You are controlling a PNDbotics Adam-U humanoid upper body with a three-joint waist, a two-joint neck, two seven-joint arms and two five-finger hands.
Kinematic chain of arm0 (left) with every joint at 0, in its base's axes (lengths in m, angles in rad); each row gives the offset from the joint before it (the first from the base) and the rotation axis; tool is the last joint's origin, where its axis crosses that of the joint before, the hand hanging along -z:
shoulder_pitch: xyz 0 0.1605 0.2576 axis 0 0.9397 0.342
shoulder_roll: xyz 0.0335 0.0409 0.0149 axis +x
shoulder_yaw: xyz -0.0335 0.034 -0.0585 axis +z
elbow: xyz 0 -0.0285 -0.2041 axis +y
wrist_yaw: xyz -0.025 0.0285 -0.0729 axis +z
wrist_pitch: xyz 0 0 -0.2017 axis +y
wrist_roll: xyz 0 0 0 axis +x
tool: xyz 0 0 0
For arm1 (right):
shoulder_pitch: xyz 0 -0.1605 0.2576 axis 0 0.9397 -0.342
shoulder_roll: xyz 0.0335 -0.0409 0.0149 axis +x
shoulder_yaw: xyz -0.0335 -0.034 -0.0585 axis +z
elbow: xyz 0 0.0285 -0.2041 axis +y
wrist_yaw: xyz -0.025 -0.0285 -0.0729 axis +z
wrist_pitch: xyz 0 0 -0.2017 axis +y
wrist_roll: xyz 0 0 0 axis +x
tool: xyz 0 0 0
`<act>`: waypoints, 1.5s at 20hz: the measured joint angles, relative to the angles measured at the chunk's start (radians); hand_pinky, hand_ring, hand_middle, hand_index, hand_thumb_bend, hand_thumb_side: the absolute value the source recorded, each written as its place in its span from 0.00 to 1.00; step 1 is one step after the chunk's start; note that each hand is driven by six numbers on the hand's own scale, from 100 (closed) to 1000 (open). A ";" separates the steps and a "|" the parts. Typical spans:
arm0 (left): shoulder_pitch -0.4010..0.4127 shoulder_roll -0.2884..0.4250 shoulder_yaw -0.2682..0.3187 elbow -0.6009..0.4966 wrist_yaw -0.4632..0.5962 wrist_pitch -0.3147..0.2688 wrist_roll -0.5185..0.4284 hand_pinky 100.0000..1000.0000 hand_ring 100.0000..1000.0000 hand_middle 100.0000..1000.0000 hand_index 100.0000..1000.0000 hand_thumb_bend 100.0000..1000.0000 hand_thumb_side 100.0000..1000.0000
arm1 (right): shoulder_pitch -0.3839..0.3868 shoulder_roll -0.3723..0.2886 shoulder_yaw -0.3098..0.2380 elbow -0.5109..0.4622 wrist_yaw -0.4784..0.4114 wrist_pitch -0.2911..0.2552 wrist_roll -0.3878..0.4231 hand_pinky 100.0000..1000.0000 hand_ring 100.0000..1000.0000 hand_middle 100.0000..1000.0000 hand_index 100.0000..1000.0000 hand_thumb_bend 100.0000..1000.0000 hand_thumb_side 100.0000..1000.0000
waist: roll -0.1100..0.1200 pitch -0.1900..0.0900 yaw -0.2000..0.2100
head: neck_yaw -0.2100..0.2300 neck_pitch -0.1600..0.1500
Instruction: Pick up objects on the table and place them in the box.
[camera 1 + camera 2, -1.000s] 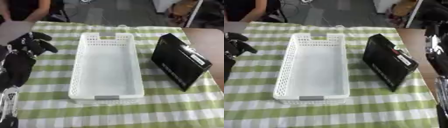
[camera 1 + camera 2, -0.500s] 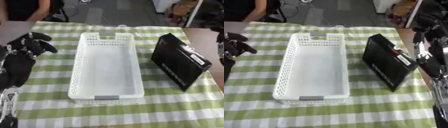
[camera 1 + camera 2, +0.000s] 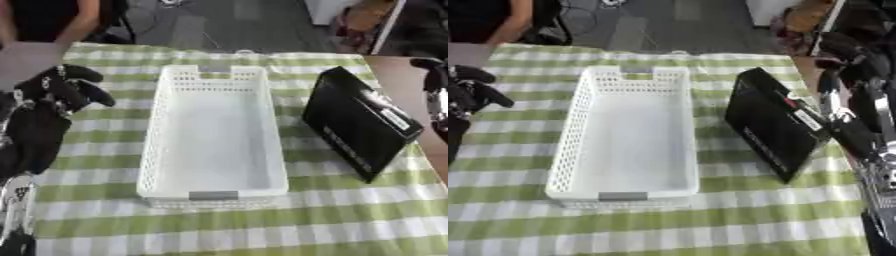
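— Where does the box sit?

— The white perforated box [image 3: 214,137] lies lengthwise in the middle of the green-and-white checked tablecloth [image 3: 262,225], its short end with a grey label facing me. Nothing is inside it.

— And the thing to pick up?

— I see 1 object: a flat black case [image 3: 776,122] to the right of the box, near it but apart. It stands tilted, its top edge leaning away from the box, with a small white label on the upper edge. It is on the cloth, close to the cloth's right edge.

— Your left hand?

— My left hand [image 3: 52,92] hovers at the left side of the table, well apart from the box. The fingers are curled, bent over at the top, and they hold nothing.

— Your right hand?

— My right hand [image 3: 850,65] comes in from the upper right corner, just beside the case's far right edge. I cannot tell whether it touches the case, and I cannot tell how the fingers stand; the arm's silver and black parts run down the right edge of the right eye view.
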 measured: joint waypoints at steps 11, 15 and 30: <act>0.000 0.000 0.000 0.000 0.000 0.000 0.000 0.61 0.54 0.66 0.51 1.00 0.87 | -0.012 -0.018 -0.003 0.009 0.170 -0.042 0.108 0.79 0.92 0.90 0.86 0.28 0.39 | 0.000 0.000 0.001 | -0.001 0.000; 0.000 0.000 0.000 0.000 0.000 0.000 0.000 0.61 0.54 0.66 0.51 1.00 0.87 | -0.017 -0.018 -0.013 -0.008 0.275 -0.049 0.140 0.79 0.92 0.90 0.85 0.28 0.41 | 0.000 0.000 0.001 | -0.001 0.000; 0.000 0.000 0.000 0.000 0.000 0.000 0.000 0.61 0.54 0.66 0.51 1.00 0.87 | -0.031 -0.023 -0.015 -0.012 0.386 -0.042 0.171 0.78 0.91 0.89 0.85 0.25 0.43 | -0.001 0.000 0.002 | -0.001 0.000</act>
